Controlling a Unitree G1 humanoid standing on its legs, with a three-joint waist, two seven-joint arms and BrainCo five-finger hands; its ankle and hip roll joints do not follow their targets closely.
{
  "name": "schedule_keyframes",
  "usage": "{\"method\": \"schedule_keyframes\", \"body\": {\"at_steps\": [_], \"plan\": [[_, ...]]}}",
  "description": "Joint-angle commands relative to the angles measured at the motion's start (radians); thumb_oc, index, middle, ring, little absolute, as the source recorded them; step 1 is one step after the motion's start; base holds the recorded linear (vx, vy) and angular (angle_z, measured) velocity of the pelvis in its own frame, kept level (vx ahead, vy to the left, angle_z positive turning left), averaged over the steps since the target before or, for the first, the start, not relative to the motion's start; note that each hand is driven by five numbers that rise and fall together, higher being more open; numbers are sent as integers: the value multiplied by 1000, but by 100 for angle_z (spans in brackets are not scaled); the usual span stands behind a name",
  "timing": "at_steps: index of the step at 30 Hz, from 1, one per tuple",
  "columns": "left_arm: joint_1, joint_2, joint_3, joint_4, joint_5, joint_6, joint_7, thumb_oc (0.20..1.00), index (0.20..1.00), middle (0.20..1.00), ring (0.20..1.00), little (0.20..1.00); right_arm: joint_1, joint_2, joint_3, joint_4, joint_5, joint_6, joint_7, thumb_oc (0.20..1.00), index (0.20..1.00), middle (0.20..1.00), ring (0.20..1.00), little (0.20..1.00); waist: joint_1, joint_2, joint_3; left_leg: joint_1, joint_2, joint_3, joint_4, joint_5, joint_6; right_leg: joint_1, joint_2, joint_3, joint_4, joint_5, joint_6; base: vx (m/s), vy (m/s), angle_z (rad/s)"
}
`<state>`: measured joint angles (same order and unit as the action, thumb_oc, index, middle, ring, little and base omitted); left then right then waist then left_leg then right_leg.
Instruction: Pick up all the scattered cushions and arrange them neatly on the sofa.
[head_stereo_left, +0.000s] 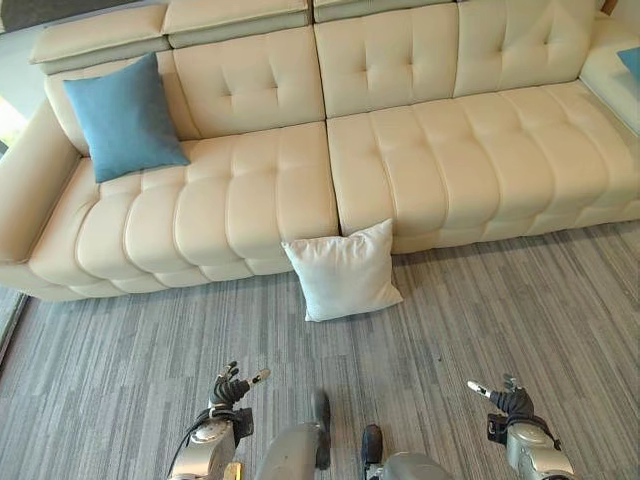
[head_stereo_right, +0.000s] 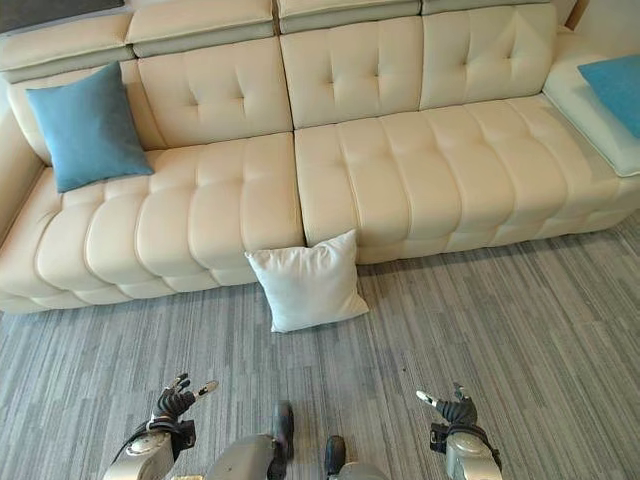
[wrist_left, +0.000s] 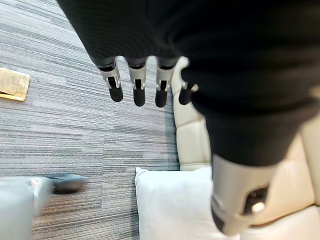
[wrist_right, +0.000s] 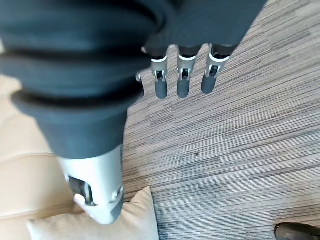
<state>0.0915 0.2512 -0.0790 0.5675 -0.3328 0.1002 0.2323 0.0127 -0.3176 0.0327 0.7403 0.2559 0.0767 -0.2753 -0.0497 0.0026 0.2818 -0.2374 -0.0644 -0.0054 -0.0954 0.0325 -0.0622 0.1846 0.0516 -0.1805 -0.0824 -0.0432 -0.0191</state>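
Note:
A white cushion (head_stereo_left: 343, 271) leans on the grey carpet against the front of the cream sofa (head_stereo_left: 440, 160), near its middle seam. A blue cushion (head_stereo_left: 125, 117) stands upright in the sofa's left corner. Another blue cushion (head_stereo_right: 612, 85) lies on the sofa's right-hand section. My left hand (head_stereo_left: 229, 389) hovers well above the carpet, short of the white cushion (wrist_left: 172, 205) and to its left, fingers (wrist_left: 138, 90) straight and empty. My right hand (head_stereo_left: 506, 397) is off to the right at the same distance, fingers (wrist_right: 181, 80) also straight, holding nothing, with the white cushion's corner (wrist_right: 120, 222) close by.
Striped grey carpet (head_stereo_left: 500, 310) spreads before the sofa. A small tan flat piece (wrist_left: 12, 83) lies on the carpet in the left wrist view. The sofa's left armrest (head_stereo_left: 30, 180) bounds the left side.

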Motion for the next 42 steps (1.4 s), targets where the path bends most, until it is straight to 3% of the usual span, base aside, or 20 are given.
{"method": "schedule_keyframes", "body": {"at_steps": [1,2,3,4,6,7,8,9,10,12,14,18,20,21,23,27,30,33,35,42], "plan": [[12,44,-23,-22,38,-10,7,1000,1000,1000,1000,1000,17,-43,-15,-44,-14,-11,-8,1000,1000,1000,1000,1000,8,21,-6,46,20,41,8,50,-27,8,-26,15,26,-107,24,311,31,-3],[17,45,-15,-16,37,-11,8,1000,1000,1000,1000,1000,15,-39,-11,-45,-15,-9,-6,1000,1000,1000,1000,1000,16,17,-12,52,19,44,8,66,-31,28,-23,28,28,-113,25,536,75,-16],[36,48,-4,-19,31,-14,10,1000,1000,1000,1000,1000,13,-33,-5,-45,-22,-4,2,1000,1000,1000,1000,1000,26,12,-26,85,16,35,8,62,-9,58,-20,57,29,-133,32,733,168,-34],[42,48,2,-15,15,-17,9,1000,1000,1000,1000,1000,9,-29,6,-51,-33,-9,9,1000,1000,1000,1000,1000,36,5,-42,99,5,7,8,102,2,76,-30,68,39,-149,39,567,149,-53],[44,49,8,-7,9,-18,10,1000,1000,1000,1000,1000,3,-26,7,-51,-36,-8,12,1000,1000,1000,1000,1000,40,-6,-52,109,0,15,8,98,10,79,-42,77,52,-164,46,507,163,-62],[50,54,16,-3,4,-18,13,1000,1000,1000,1000,1000,2,-17,11,-57,-40,-10,18,1000,1000,1000,1000,1000,54,-22,-74,139,-11,31,8,70,45,56,-70,86,145,-157,78,510,173,-35],[50,55,16,-3,4,-18,13,1000,1000,1000,1000,1000,2,-17,11,-57,-40,-10,18,1000,1000,1000,1000,1000,57,-23,-75,139,-11,33,8,70,45,52,-72,89,151,-160,79,563,240,-35],[49,64,22,-7,-3,-17,19,1000,1000,1000,1000,1000,-11,-9,24,-55,-52,-8,26,1000,1000,1000,1000,1000,66,-29,-65,173,-11,60,8,33,75,-47,-103,88,367,-96,116,219,119,-43],[49,64,22,-7,-3,-17,19,1000,1000,1000,1000,1000,-11,-9,23,-55,-52,-8,26,1000,1000,1000,1000,1000,69,-30,-67,171,-11,63,8,34,75,-55,-105,92,378,-100,116,305,183,-74],[36,74,19,-16,-13,-19,29,1000,1000,1000,1000,1000,-22,-5,35,-56,-61,-3,29,1000,1000,1000,1000,1000,64,-22,-37,239,-11,103,8,-10,102,-200,-159,61,620,23,146,246,167,-63],[25,74,16,-10,-18,-20,31,1000,1000,1000,1000,1000,-25,-3,34,-52,-61,-2,24,1000,1000,1000,1000,1000,59,-12,-25,255,-5,108,8,-18,102,-251,-161,56,646,14,137,164,108,-11],[-10,81,1,-11,-8,-29,31,1000,1000,1000,1000,1000,-25,5,25,-46,-53,2,17,1000,1000,1000,1000,1000,44,17,14,287,23,105,8,-34,87,-305,-150,19,472,-63,103,189,9,12],[-25,86,-1,-26,8,-27,25,1000,1000,1000,1000,1000,-17,14,15,-44,-47,7,13,1000,1000,1000,1000,1000,33,16,14,298,29,98,8,-47,74,-304,-124,79,269,-35,114,175,-89,4],[-25,86,-1,-26,9,-27,25,1000,1000,1000,1000,1000,-17,15,15,-44,-47,7,13,1000,1000,1000,1000,1000,33,18,15,300,31,98,8,-48,74,-298,-121,78,259,-30,114,196,-129,16],[-14,87,8,-38,17,-28,17,1000,1000,1000,1000,1000,-1,23,9,-45,-50,11,15,1000,1000,1000,1000,1000,31,6,8,322,37,87,8,-60,64,-298,-127,115,106,51,127,257,-230,28],[-5,70,21,-17,10,-30,34,1000,1000,1000,1000,1000,-4,26,27,-25,-53,8,19,1000,1000,1000,1000,1000,39,-4,-13,337,49,74,8,-72,41,-251,-121,87,43,61,116,206,-255,27],[-11,48,24,0,-18,-30,43,1000,1000,1000,1000,1000,-1,13,24,-26,-35,-2,14,1000,1000,1000,1000,1000,31,1,-23,335,73,55,8,-61,21,-223,-112,50,46,26,95,137,-281,32],[-54,29,-11,21,-48,-38,47,1000,1000,1000,1000,1000,-14,-10,41,-15,-32,-7,5,1000,1000,1000,1000,1000,26,-8,14,223,73,52,177,-84,2,-202,-121,1,61,-15,61,-5,-267,80],[-71,27,-27,30,-39,-33,43,1000,1000,1000,1000,1000,-15,-19,40,-22,-38,-3,-2,1000,1000,1000,1000,1000,19,-2,12,204,94,75,87,-20,0,-194,-119,-30,39,-12,62,-23,-86,82],[-64,31,-45,71,14,-27,38,1000,1000,1000,1000,1000,-22,-16,53,-24,-54,4,-1,1000,1000,1000,1000,1000,10,8,-11,221,87,84,8,-9,9,-195,-114,-32,17,-10,69,71,40,22]]}}
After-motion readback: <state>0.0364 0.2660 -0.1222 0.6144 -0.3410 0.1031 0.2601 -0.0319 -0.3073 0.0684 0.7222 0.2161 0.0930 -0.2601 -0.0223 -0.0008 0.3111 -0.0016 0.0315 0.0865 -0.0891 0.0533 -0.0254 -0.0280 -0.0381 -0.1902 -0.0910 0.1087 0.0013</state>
